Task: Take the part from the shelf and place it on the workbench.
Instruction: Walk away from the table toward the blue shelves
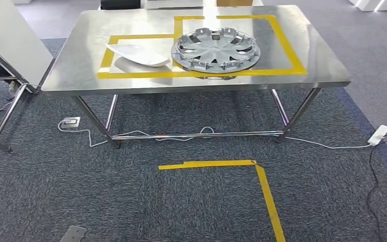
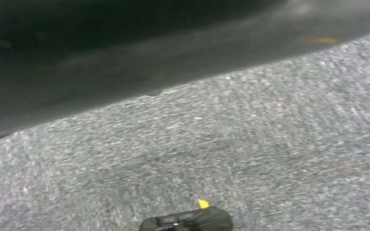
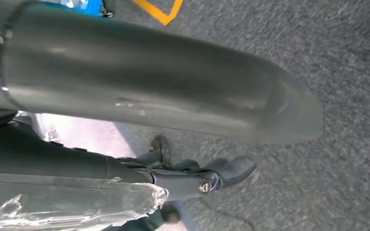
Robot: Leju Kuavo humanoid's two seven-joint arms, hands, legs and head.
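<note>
The steel workbench [image 1: 70, 75] stands ahead of me, marked with yellow tape outlines. On it lie a silver wheel cover [image 1: 215, 49] and, to its left, a white curved panel [image 1: 138, 54]. In the right wrist view my right hand [image 3: 173, 139] hangs over the carpet. Its thick grey thumb [image 3: 164, 86] and dark fingers [image 3: 221, 175] are apart, with nothing between them. Crinkled clear film [image 3: 77, 204] lies beside the fingers. In the left wrist view a dark blur fills the top, and my left hand [image 2: 125, 72] is over the carpet, its fingers not discernible.
Grey carpet lies between me and the bench, with a yellow tape corner [image 1: 254, 166] on it. White cables and a power strip [image 1: 378, 135] run under and right of the bench. A white tilted board on a metal frame [image 1: 10, 45] stands at the left.
</note>
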